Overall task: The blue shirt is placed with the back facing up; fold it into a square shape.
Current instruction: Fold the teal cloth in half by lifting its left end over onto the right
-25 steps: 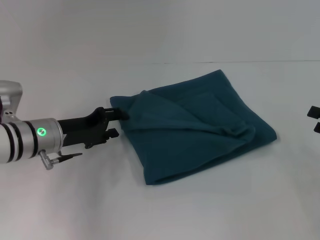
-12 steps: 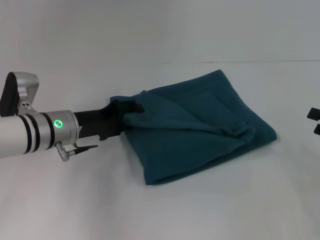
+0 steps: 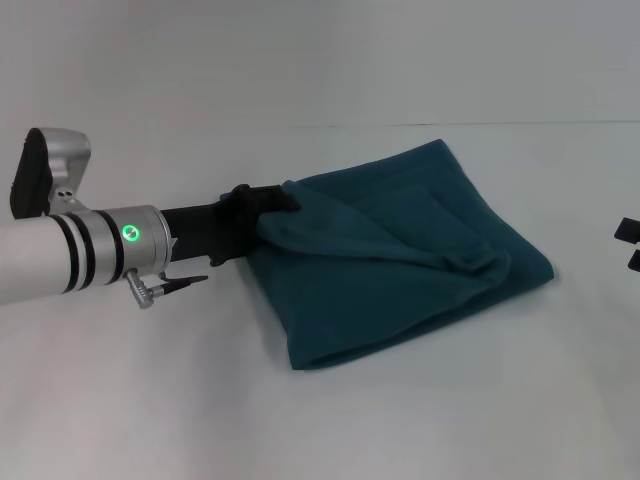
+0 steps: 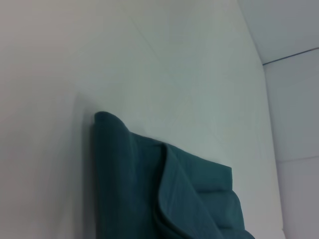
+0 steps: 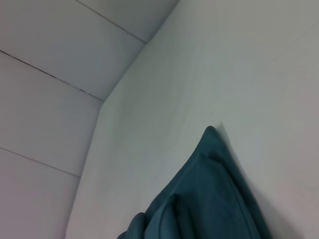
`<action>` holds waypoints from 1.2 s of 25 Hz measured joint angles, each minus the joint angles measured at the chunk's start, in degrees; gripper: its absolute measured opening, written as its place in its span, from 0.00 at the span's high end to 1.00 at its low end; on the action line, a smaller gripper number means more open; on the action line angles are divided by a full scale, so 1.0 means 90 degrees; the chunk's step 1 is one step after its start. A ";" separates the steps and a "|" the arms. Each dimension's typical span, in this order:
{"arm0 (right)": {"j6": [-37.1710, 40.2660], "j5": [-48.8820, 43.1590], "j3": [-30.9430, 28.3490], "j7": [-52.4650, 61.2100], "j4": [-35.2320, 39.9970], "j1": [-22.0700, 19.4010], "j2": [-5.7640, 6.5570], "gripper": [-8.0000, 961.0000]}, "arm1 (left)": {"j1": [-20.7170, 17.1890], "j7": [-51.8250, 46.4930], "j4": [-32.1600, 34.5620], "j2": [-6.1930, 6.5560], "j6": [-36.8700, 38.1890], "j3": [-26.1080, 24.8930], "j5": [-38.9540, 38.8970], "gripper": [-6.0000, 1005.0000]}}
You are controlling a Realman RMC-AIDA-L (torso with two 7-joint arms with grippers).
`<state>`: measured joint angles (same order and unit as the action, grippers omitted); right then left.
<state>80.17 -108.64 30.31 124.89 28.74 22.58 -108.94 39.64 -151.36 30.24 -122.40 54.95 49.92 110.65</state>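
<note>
Left hand (image 3: pixel 272 203) part open at left corner of blue shirt (image 3: pixel 400 255), folded on worktop (image 3: pixel 150 400). Right hand (image 3: pixel 628 243) at right edge, finger state unclear.

The left arm reaches in from the left side of the head view, its silver wrist lit by a green ring, and the black left gripper (image 3: pixel 268 203) is part open at a corner — fingers apart. The right gripper (image 3: pixel 628 243) sits parked at the far right edge — only its black tips show.
</note>
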 joint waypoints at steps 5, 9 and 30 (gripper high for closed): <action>0.0003 0.0000 0.0001 0.0000 0.0000 0.0001 -0.0005 0.15 | -0.0004 0.0002 -0.0014 -0.0003 -0.0043 0.0000 0.0000 0.39; 0.0001 0.0000 0.0001 0.0000 0.0000 0.0001 -0.0005 0.15 | -0.0019 0.0001 -0.0017 -0.0009 -0.0045 -0.0008 0.0000 0.39; 0.0008 0.0000 -0.0025 -0.0073 -0.0063 -0.0040 -0.0003 0.15 | 0.0250 0.0141 -0.0247 -0.0154 -0.0159 -0.0020 -0.0018 0.41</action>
<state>80.24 -108.63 30.08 124.23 28.17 22.22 -108.97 41.89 -150.09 28.02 -123.79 53.52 49.74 110.48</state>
